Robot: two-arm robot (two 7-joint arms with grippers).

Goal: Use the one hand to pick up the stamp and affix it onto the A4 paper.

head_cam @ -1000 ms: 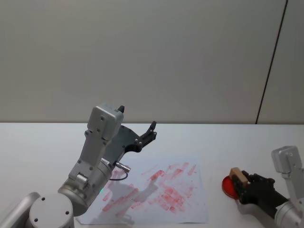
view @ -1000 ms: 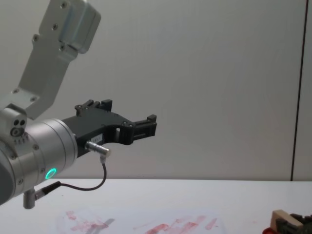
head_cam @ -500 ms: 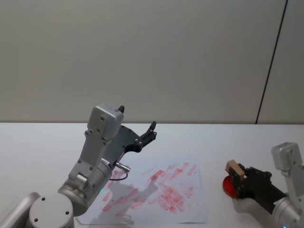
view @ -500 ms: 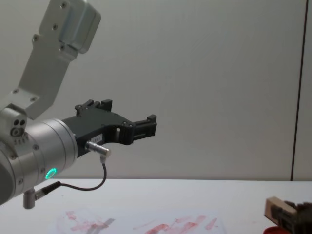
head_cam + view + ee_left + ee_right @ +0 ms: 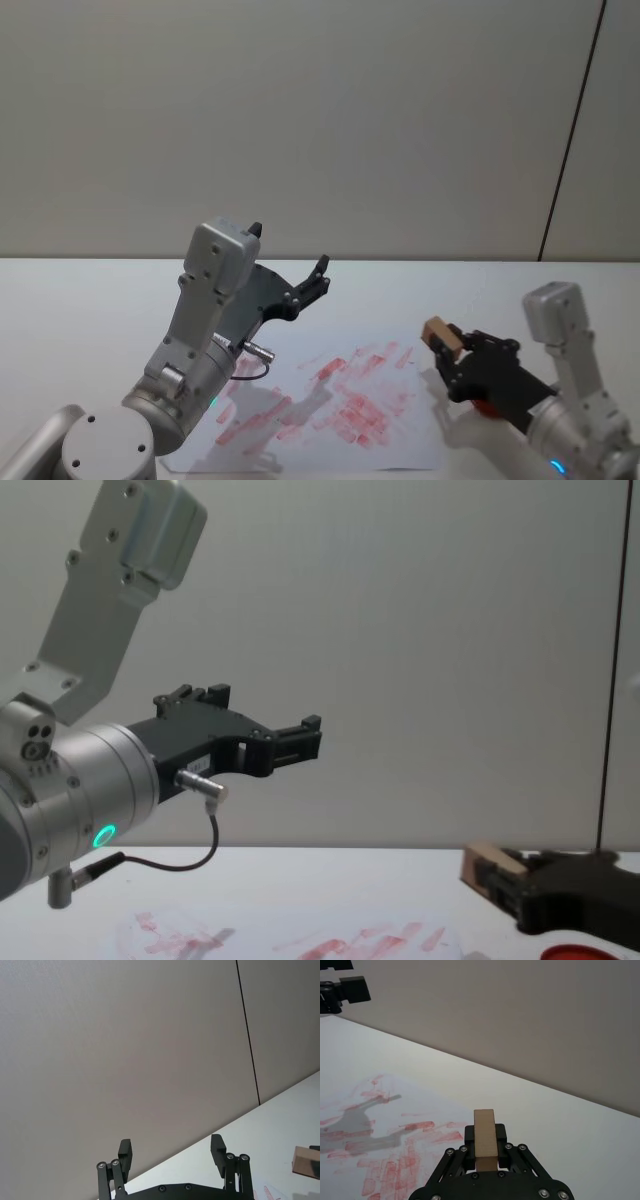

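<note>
Black two-fingered right tool (image 5: pixel 447 358): clamped on the small light tan wooden block stamp (image 5: pixel 440 336), which stands up between its fingers, clear above the right edge of the white, red-smeared A4 paper (image 5: pixel 330 410) on the white tabletop (image 5: pixel 90 300). Black left tool (image 5: pixel 171 1146): fingers spread apart, in the air over the paper's left side.

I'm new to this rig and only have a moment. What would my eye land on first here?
The white paper smeared with red ink in the middle of the table stands out most. At its right edge the right gripper holds a small wooden stamp in the air. The left gripper hangs open, raised on the left.
</note>
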